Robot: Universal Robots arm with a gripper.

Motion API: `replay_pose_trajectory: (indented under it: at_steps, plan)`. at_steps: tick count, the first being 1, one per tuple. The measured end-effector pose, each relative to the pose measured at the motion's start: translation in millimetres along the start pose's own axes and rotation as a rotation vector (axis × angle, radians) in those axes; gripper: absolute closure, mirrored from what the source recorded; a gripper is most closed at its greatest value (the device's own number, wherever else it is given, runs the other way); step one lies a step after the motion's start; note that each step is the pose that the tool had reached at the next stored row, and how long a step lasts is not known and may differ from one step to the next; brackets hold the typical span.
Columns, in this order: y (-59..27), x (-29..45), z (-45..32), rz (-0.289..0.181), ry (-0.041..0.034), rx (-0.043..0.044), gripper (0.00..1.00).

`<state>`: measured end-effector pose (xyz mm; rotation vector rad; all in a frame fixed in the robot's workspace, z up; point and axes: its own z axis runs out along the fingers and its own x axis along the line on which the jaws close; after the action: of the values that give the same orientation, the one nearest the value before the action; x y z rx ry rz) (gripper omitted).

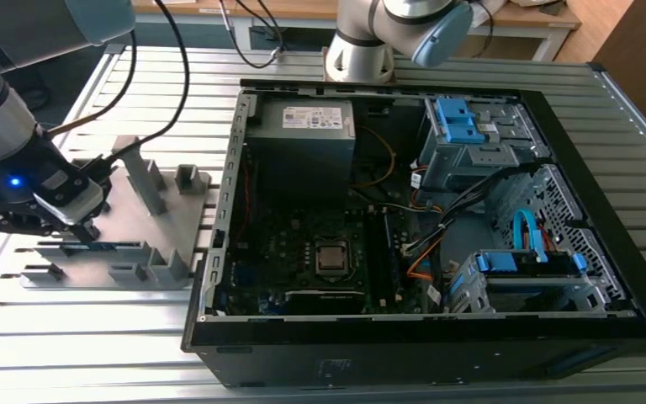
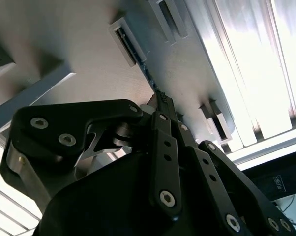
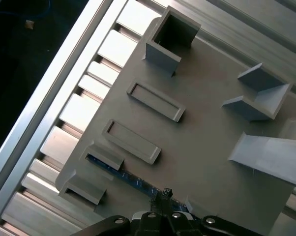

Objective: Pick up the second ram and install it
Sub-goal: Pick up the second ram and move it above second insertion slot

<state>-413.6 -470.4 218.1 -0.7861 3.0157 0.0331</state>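
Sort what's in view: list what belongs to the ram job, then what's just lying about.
Job in hand:
second ram, held in the grey holder tray
gripper, down at the ram
motherboard inside the open computer case

Lying about:
blue flat cable
power supply
blue drive cage
other arm's base

Tray (image 1: 182, 220) sits on the table (image 1: 76, 345) at the exterior view's left, with the open PC case (image 1: 413, 364) right beside it on the exterior view's right. The second ram (image 1: 108, 247) stands on edge along the tray's near side, and the gripper (image 1: 76, 232) is right down over it. Inside the case, the motherboard (image 1: 300, 252) is toward the tray side and the drive cages (image 1: 474, 139) are along the far side from it.
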Motion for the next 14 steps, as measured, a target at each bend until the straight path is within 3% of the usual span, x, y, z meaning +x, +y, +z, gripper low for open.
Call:
replay_pose_trajectory:
  at_steps: [14]
  plan:
    - [0.0, 0.0, 0.0, -0.083, 0.0012, -0.0024, 0.90]
